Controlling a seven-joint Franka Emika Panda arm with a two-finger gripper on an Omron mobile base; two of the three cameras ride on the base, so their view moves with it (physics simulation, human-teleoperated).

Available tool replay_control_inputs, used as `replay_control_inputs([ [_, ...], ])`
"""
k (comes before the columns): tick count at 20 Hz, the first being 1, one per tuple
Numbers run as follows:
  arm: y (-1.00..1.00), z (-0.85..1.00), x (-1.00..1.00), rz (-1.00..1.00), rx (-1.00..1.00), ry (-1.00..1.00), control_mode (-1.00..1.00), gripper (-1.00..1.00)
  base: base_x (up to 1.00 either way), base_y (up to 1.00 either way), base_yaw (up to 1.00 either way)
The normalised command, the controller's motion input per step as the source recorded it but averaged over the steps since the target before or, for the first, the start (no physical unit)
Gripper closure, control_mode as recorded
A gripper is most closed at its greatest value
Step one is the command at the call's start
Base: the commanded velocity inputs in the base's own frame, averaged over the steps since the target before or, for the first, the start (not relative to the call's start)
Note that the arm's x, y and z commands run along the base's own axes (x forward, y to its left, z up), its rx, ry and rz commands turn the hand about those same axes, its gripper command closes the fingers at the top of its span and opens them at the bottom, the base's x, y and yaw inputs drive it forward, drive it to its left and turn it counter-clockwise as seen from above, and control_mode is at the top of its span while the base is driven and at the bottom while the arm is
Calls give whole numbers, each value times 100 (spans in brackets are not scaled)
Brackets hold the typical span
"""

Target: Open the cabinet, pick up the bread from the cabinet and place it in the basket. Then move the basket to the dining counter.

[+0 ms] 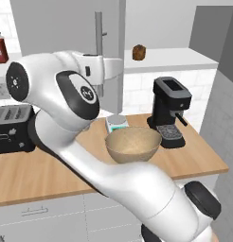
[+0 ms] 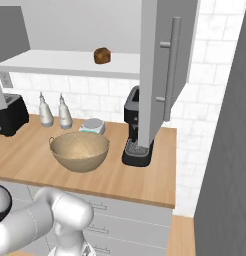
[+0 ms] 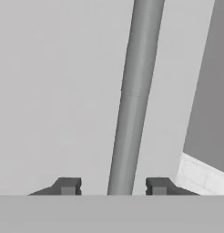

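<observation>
The cabinet stands with both doors swung wide open. One door's long metal bar handle runs up between the two finger tips of my gripper, which is open, with a gap on each side of the bar. In the left base view my hand is up at that handle. The bread, a small brown chunk, sits on the bare white cabinet shelf. Below it, on the worktop, the round tan basket holds nothing. The dining counter is out of view.
On the wood worktop, a black coffee machine stands right of the basket, a small scale behind it, two bottles and a toaster to the left. One open door juts out over the coffee machine.
</observation>
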Motion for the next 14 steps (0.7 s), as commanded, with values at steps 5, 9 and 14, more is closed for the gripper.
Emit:
replay_control_inputs([
  [5,-7,0,-99,-3,2,-12,-100,-100,0,0,0],
  [9,-55,1,-91,12,34,-11,-100,-100,0,0,0],
  [14,-100,-2,-45,28,61,-3,-100,-100,0,0,0],
])
